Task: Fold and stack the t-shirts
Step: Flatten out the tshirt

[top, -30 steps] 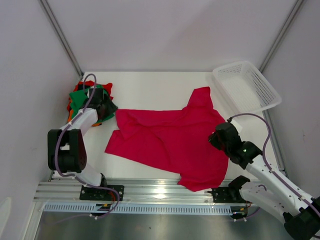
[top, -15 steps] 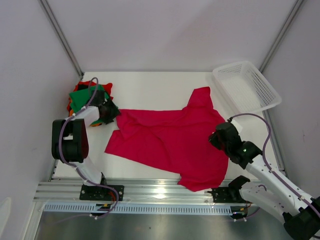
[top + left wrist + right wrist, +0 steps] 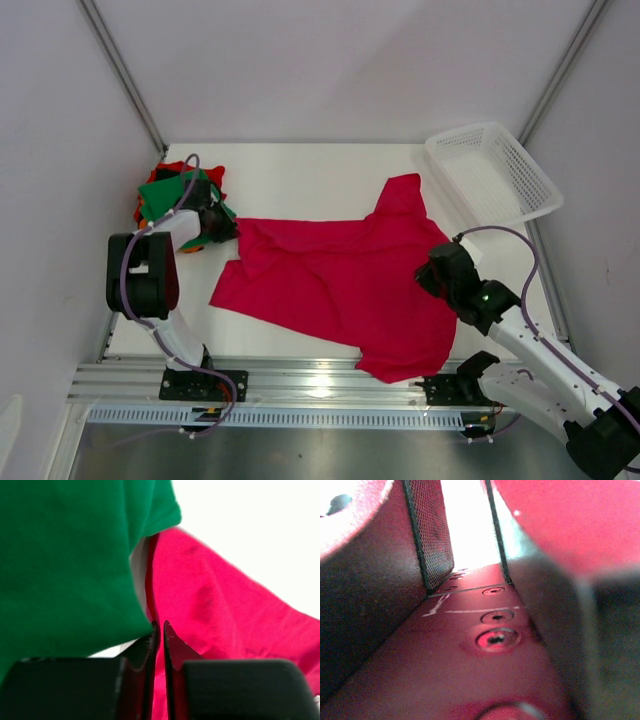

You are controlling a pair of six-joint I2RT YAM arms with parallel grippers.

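A crimson t-shirt lies spread across the middle of the table. My left gripper is at its far left corner, and in the left wrist view the gripper is nearly closed, pinching the green cloth at its edge. Beside it lies a green t-shirt on top of a pile with orange and red cloth under it. My right gripper hovers over the crimson shirt's right edge. In the right wrist view the gripper shows a bright empty gap, with crimson cloth lying outside one finger.
A white mesh basket sits tilted at the back right corner. Bare white table lies behind the shirt. Walls stand close on the left, the back and the right.
My left gripper has slid a little right along the pile toward the crimson shirt's corner and closed on the green cloth. The right arm and the shirt have stayed put.
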